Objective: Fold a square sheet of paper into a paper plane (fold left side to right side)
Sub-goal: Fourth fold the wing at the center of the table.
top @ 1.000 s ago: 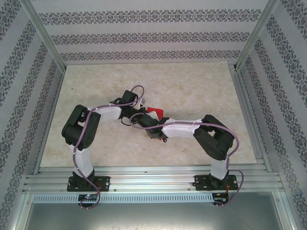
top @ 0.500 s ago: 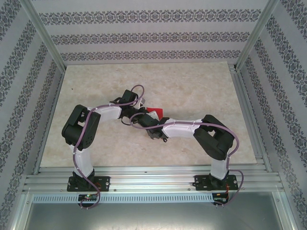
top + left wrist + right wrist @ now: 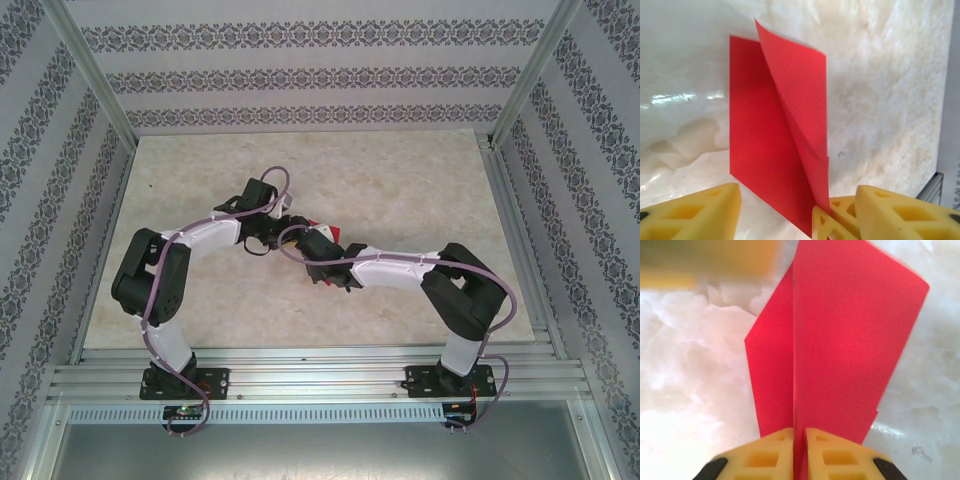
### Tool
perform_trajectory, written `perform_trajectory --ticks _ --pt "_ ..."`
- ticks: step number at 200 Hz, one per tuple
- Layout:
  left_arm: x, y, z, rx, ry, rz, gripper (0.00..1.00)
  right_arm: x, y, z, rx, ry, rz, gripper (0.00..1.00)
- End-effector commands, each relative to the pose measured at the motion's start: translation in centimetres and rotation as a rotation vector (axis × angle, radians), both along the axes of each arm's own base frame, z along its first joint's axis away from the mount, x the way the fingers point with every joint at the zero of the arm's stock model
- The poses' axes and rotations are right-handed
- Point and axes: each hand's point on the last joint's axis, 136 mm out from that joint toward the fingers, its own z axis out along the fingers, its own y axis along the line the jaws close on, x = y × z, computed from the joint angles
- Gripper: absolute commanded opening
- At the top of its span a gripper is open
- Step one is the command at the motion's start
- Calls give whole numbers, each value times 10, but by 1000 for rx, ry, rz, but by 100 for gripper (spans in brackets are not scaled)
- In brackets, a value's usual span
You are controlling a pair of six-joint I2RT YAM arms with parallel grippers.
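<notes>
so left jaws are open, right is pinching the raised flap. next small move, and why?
Probably the right gripper should carry its pinched edge across and lower it onto the flat half. The square sheet of paper is only partly folded, one flap standing up off the table, and the left gripper is open, gripping nothing.

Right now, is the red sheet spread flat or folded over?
Partly folded: one flap of the red sheet stands up off the layer on the table, pinched by the right gripper, jaws shut.
</notes>
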Motion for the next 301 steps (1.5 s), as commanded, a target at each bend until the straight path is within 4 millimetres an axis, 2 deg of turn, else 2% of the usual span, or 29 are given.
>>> perform_trajectory --ticks 1,30,45,57,82,106,141,189,219,249,270,301 --pt "8 7 34 -58 -104 22 67 -13 -15 -22 4 92 -10 13" --pt "5 11 29 -73 -113 56 79 -13 -16 -24 42 106 -18 13" --pt "5 13 30 -83 -124 68 79 -13 -19 -25 53 113 -24 12" --pt "4 12 29 -91 -119 72 76 -13 -20 -24 76 114 -28 12" --pt "-5 4 16 -134 -81 45 64 -12 -21 -23 151 125 -30 13" --pt "-14 -13 1 -162 -41 2 55 -12 -22 -23 220 146 -30 13" --pt "-15 -41 -9 -176 -12 -44 51 -12 -23 -24 270 166 -32 13" --pt "-13 -64 -25 -172 30 -68 42 -10 -25 -25 329 188 -43 14" --pt "-12 -68 -44 -147 86 -52 36 -9 -24 -25 351 200 -40 15" --pt "-12 -69 -54 -119 106 -44 33 -7 -24 -22 372 206 -43 18" --pt "-12 -68 -59 -99 113 -44 32 -5 -24 -13 375 191 -39 21" --pt "-13 -67 -65 -86 124 -37 31 -3 -35 -1 297 150 -50 23"
